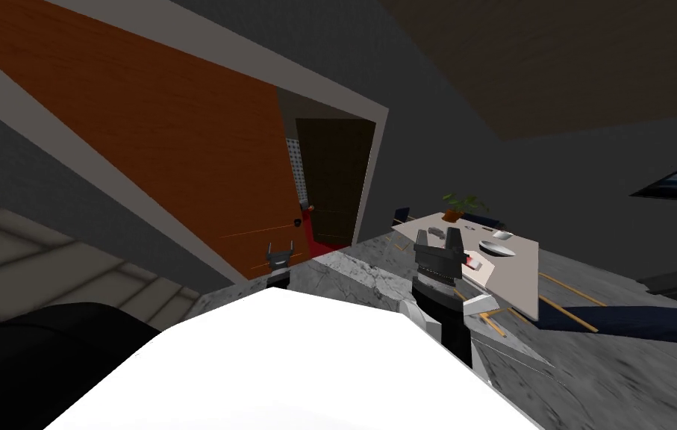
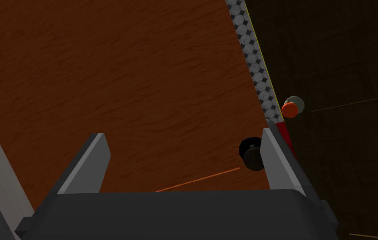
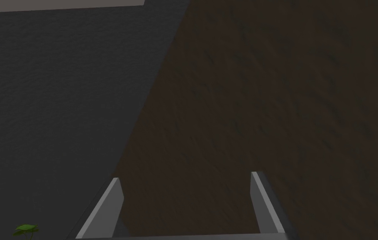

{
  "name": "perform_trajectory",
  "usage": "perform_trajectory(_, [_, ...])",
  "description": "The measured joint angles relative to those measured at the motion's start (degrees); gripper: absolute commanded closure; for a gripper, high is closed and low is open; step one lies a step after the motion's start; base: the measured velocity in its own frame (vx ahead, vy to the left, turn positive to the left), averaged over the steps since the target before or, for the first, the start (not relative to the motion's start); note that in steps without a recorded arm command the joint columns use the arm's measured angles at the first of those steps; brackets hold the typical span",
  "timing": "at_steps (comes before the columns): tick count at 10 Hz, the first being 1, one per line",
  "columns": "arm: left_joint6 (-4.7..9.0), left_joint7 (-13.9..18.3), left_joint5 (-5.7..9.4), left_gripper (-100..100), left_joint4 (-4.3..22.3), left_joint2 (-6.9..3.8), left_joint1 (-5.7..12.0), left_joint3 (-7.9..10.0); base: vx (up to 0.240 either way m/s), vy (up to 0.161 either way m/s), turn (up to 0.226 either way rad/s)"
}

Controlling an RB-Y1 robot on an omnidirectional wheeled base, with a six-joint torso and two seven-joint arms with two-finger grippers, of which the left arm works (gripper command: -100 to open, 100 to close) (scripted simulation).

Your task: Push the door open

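- Door [image 1: 157, 142], orange-brown with a wood grain, stood ahead and to the robot's left inside a pale grey frame [image 1: 378, 149]. Its free edge stood clear of the frame's far side, so it was partly open.
- A dark round knob [image 2: 250, 154] sat low on the door near that free edge.
- The left gripper [image 2: 183, 137] pointed at the door face with its jaws spread wide and nothing between them. One finger [image 2: 279, 162] overlapped the knob in the left wrist view. Whether the finger or the gripper touched the knob or the wood could not be told.
- In the head view the left gripper [image 1: 279, 255] showed small, just below the knob.
- Past the door's edge ran a strip of grey patterned tile [image 2: 259, 75] and a sliver of red floor [image 1: 327, 245], with a dark brown surface [image 2: 342, 62] behind them.
- A small round orange and grey thing [image 2: 292, 107] hung in the opening, near the knob but apart from it.
- The right gripper [image 1: 440, 237] was raised in front of the chest on the robot's right, well apart from the door. In the right wrist view its fingers [image 3: 263, 200] stood apart, holding nothing.
- Beyond it stood a pale table [image 1: 512, 280] bearing a potted plant [image 1: 463, 203] and some dishes [image 1: 497, 248], with blue chairs [image 1: 628, 322] around it on a grey marbled floor [image 1: 628, 381].
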State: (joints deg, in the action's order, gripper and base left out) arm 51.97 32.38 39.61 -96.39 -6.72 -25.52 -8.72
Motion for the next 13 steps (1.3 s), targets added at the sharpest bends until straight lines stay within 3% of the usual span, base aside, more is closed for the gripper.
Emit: perform_trajectory(13, [5.2, 10.5, 11.91, -100, 14.4, -1.37, 1.49, -1.59, 0.083, 0.057, -0.113])
